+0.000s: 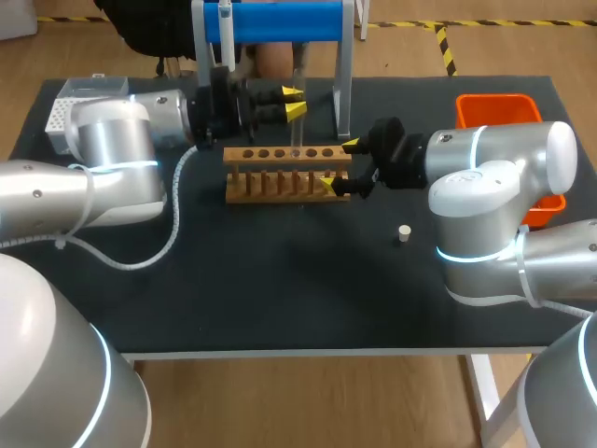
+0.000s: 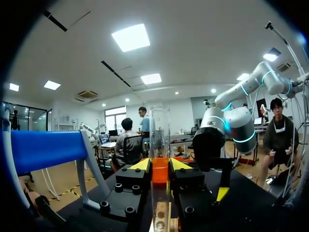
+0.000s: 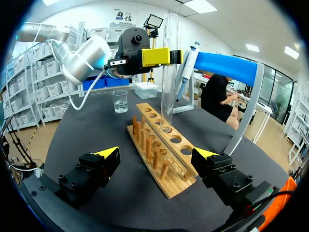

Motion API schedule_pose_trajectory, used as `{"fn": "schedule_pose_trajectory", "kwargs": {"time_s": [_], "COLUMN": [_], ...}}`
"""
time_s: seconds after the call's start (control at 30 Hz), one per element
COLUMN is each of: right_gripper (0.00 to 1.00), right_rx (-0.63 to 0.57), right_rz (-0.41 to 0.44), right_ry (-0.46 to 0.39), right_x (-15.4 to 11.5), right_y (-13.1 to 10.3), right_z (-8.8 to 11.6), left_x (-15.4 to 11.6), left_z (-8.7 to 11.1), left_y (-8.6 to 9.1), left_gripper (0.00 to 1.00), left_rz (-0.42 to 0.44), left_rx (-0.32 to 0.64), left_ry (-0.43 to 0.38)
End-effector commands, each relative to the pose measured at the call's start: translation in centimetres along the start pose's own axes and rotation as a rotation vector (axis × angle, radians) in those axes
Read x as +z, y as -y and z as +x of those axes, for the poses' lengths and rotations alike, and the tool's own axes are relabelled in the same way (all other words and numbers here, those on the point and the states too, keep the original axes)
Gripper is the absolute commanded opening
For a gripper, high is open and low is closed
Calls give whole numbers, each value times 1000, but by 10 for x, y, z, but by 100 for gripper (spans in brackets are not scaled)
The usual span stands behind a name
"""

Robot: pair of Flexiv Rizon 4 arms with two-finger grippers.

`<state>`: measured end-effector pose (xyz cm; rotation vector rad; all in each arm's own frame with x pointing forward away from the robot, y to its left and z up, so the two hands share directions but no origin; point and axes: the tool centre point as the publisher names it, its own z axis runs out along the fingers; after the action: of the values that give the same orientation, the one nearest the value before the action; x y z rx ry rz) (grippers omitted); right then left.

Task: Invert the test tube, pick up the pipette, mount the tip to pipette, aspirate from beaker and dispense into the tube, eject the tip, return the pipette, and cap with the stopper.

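The wooden rack [image 1: 280, 177] lies across the tabletop [image 1: 280, 280], with its end between the fingers of the wide-open, empty right tool [image 3: 157, 153]. The left tool [image 2: 160, 166] grips the test tube [image 3: 170, 72], which stands upright with its lower end at a rack hole.

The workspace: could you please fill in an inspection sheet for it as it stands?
Surface: black table, no spills seen.
Job's things: test tube upright, lower end at a hole of the wooden rack; pipette hanging on the blue stand; beaker, stopper and tip box on the table.
Clutter: orange bin at the table's edge.
Grippers: left gripper shut on the test tube; right gripper open, straddling the rack's end.
Cables: white cable from the left arm lying on the table.
Surroundings: a person in black sitting just behind the table, other people in the lab.
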<state>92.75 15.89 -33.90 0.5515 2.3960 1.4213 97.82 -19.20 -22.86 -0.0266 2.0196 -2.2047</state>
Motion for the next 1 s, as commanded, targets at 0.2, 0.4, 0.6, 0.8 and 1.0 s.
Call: {"fn": "schedule_pose_trajectory", "kwargs": {"time_s": [0.2,0.4,0.6,0.8,1.0], "right_gripper": [100,100,100,100,100], "right_rx": [0,0,0,0,0], "right_rz": [4,4,4,4,4], "right_ry": [-2,-2,-2,-2,-2], "right_x": [0,0,0,0,0], "right_y": [-1,-1,-1,-1,-1], "right_z": [0,0,0,0,0], "left_x": [1,1,1,2,1], "left_z": [-2,-2,-4,-6,-7], "left_y": [-5,-7,-9,-11,-14], "left_gripper": [0,0,0,0,0], "left_rz": [6,11,24,26,15], "left_rx": [-4,4,21,22,16], "left_ry": [-5,-4,-3,-6,-9]}}
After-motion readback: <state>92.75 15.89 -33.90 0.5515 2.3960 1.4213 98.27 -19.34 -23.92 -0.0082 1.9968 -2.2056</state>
